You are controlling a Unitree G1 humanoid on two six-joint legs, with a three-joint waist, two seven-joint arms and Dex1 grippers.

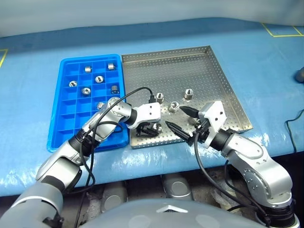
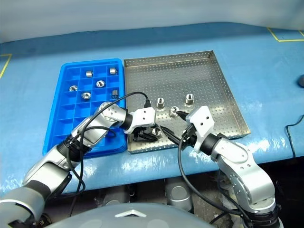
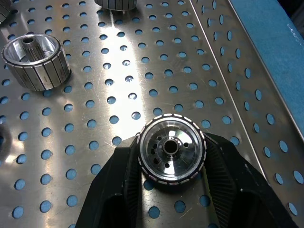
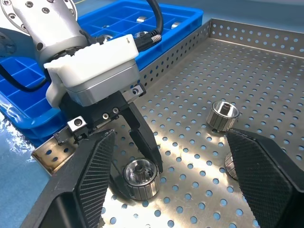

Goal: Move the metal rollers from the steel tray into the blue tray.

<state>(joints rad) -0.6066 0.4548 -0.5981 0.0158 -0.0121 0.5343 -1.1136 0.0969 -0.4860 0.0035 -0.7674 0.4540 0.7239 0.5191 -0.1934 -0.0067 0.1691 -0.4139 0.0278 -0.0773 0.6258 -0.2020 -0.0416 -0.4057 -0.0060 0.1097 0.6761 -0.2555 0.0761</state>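
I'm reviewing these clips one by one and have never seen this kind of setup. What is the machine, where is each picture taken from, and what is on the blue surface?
It is a two-armed humanoid robot. Two pictures come from a stereo camera on its head, looking down over the arms; the other two come from cameras on each wrist. On the blue-covered table lie a perforated steel tray and, beside it, a blue tray with small compartments, several holding metal rollers. More rollers sit in the steel tray. The left gripper has its fingers on either side of one roller, near the tray's front edge. The right gripper is open, holding nothing.

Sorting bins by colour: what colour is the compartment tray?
Bright blue tray, clearest in the left eye view.
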